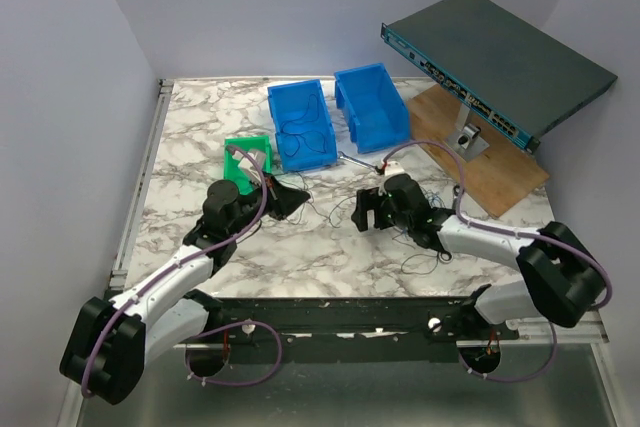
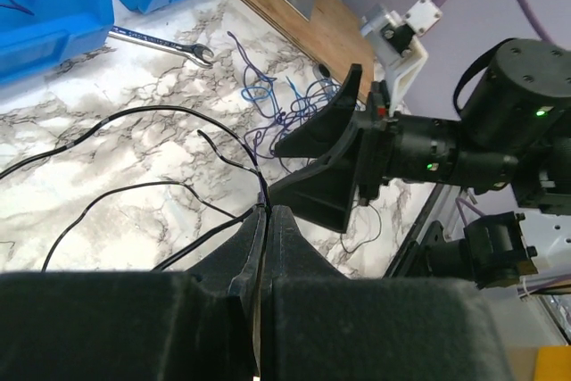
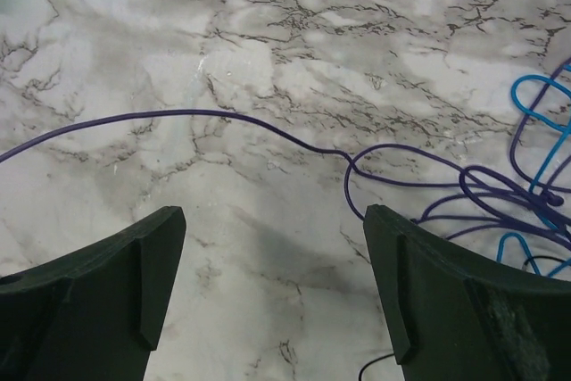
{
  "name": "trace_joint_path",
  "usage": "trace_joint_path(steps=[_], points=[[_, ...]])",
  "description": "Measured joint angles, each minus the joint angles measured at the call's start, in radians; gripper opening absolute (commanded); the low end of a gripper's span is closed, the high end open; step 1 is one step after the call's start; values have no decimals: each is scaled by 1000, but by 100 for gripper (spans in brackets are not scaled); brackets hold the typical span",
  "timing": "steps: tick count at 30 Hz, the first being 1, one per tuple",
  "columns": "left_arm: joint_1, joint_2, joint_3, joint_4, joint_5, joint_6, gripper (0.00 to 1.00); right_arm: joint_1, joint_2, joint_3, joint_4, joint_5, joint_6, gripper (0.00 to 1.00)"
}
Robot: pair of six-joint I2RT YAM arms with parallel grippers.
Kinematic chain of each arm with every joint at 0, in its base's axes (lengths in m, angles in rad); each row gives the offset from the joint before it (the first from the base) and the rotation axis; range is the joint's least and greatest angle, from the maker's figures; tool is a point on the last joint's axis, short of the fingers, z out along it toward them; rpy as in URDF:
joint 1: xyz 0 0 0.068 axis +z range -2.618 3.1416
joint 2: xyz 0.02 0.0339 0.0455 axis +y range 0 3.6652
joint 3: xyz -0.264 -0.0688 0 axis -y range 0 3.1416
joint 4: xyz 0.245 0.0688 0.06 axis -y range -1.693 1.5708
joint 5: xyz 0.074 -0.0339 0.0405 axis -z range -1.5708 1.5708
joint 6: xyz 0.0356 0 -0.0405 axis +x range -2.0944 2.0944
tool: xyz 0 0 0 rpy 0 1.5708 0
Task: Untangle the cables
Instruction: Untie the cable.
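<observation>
The left claw (image 2: 267, 213) is pressed together at its tips and pinches thin dark cables (image 2: 161, 110), which fan away from it in long arcs across the marble worktop (image 1: 190, 137). From where I stand, the left arm comes up from its base at the near left corner and reaches forward and inward. Its wrist is raised and the claw (image 1: 288, 199) points to the right, just in front of a small green bin (image 1: 248, 159).

The right claw (image 3: 272, 220) is spread wide, its two dark fingers (image 3: 156, 256) hanging low over the marble. The right arm bends out at the elbow on the far right, and its forearm runs back leftward, so this claw (image 1: 362, 210) faces the left one across a gap. The two are near each other but apart.

A purple cable (image 3: 223, 115) lies on the worktop just beyond the open fingertips and runs right into a knot of purple and blue cables (image 3: 526, 194). The left wrist view shows that same curly tangle (image 2: 285, 104) lying beside the right claw (image 2: 277, 167), short of a silver wrench (image 2: 161, 42). Further back stand two blue bins (image 1: 372, 105), one of them holding more thin wire, and a network switch (image 1: 500, 62) propped over a wooden board (image 1: 505, 182).
</observation>
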Motion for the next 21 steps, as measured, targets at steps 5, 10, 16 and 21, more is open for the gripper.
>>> trace_joint_path(steps=[5,10,16,21], points=[[0,-12,0,0,-14,-17,0,0,140,35,76,-8,2,67],[0,-42,0,-15,-43,-31,0,0,235,114,79,44,32,17],[2,-186,0,-133,-185,-32,0,-8,238,127,47,223,161,1],[9,-428,-3,-311,-430,-53,0,-92,168,31,17,251,294,1]])
